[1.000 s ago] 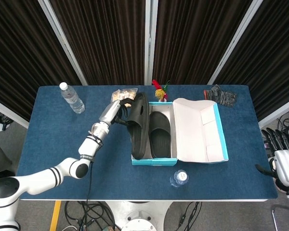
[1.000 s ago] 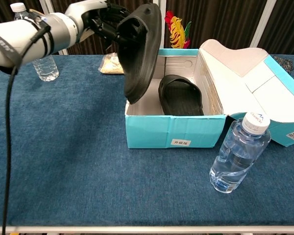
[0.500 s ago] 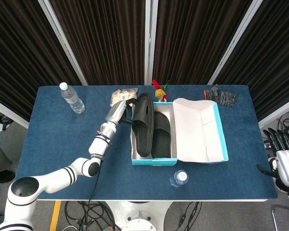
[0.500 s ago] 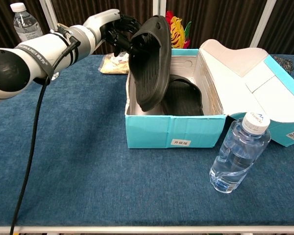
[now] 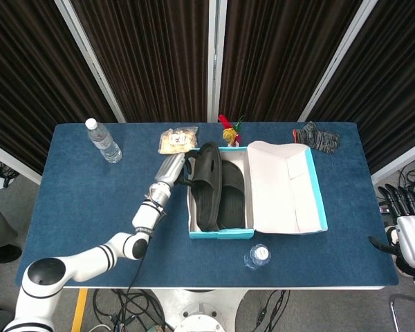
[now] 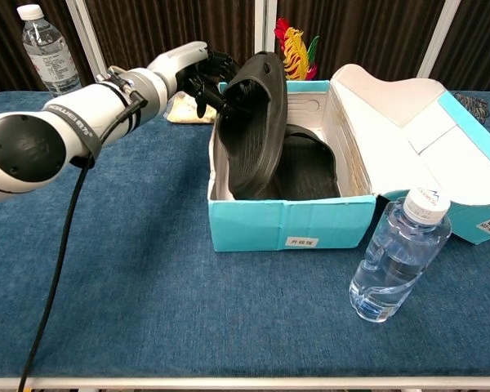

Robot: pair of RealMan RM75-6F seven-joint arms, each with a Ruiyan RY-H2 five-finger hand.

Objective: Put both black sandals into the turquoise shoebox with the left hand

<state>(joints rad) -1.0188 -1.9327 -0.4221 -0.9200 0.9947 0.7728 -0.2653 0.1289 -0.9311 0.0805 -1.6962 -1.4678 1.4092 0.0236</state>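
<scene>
The turquoise shoebox (image 5: 221,233) (image 6: 286,224) stands open mid-table, its lid (image 5: 283,187) (image 6: 408,114) folded back to the right. One black sandal (image 5: 232,197) (image 6: 312,169) lies flat in the box's right half. The other black sandal (image 5: 206,185) (image 6: 253,122) leans on its side in the left half, its heel end down in the box and its toe end above the rim. My left hand (image 5: 177,168) (image 6: 202,72) grips that sandal's upper edge from the left of the box. My right hand (image 5: 407,232) hangs off the table's right edge, fingers apart, holding nothing.
A water bottle (image 5: 257,256) (image 6: 397,260) stands just in front of the box. Another bottle (image 5: 102,140) (image 6: 49,51) is at the far left. A snack bag (image 5: 178,140) (image 6: 180,110), a feathered toy (image 5: 228,128) (image 6: 292,47) and dark gloves (image 5: 317,137) lie behind the box.
My left hand has carried the sandal rightward and down, from above the box's left wall into its left half. The hand has dropped lower beside the box.
</scene>
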